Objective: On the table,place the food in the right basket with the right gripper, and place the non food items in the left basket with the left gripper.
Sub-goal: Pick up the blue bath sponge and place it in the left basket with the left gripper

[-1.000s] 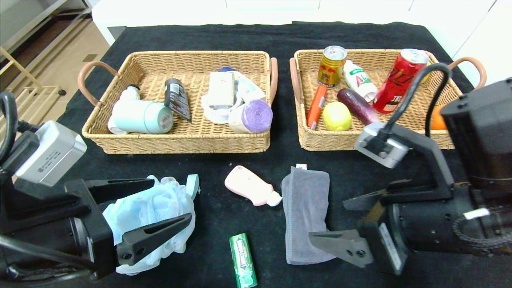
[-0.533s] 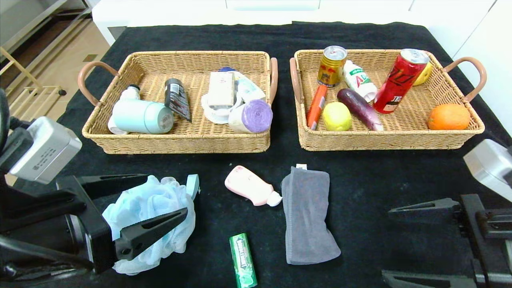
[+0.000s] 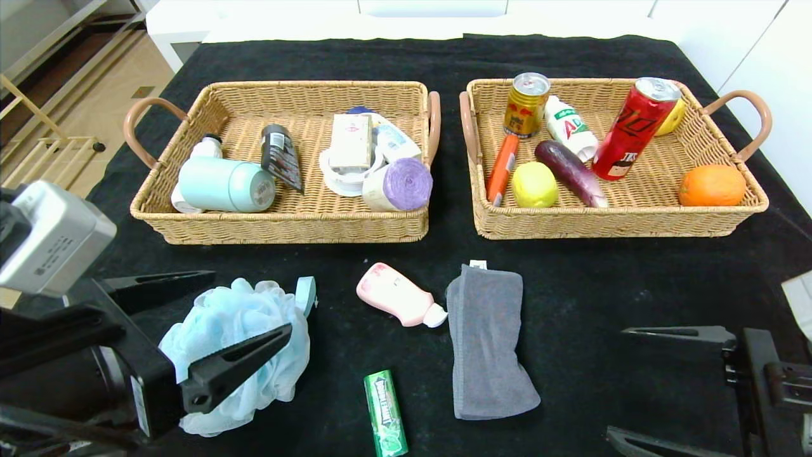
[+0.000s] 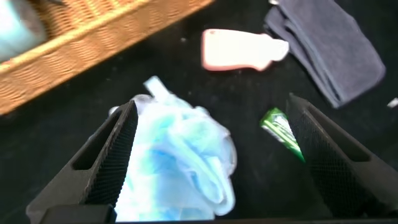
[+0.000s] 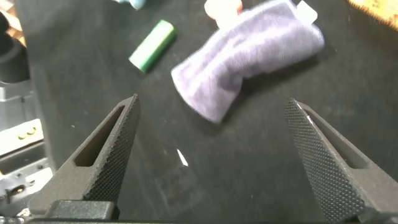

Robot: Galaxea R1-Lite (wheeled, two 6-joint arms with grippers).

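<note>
My left gripper [image 3: 219, 320] sits at the near-left of the table [image 3: 634, 279], jaws spread wide, one finger on either side of the light-blue bath pouf [image 3: 238, 346]. In the left wrist view the pouf [image 4: 177, 165] lies between the two pads, closer to one than the other; nothing is gripped, and I cannot tell whether that pad touches the mesh. This is the relation that counts: the pouf is already inside the opening, but I am drawing the gripper back to the left, not closing it. The pouf is a soft round lump with no long axis; approach angle matters little. The left basket [image 3: 285, 231] lies straight ahead, farther from me, with the mint flask, bag roll and other items already in it. My right gripper [image 3: 675, 384] hangs at the near-right edge, jaws also wide and empty. The green gum pack [image 3: 385, 412] lies near the front edge between my two arms, long axis running roughly away from me. It is food, so it belongs to the right arm, though in the head view the left gripper looks a little nearer to it. The pink bottle [image 3: 396, 303] and grey towel [image 3: 488, 343] lie mid-table, just beside each other, cap end toward the towel. The right basket [image 3: 609, 225] already holds the lemon and sausage.
</note>
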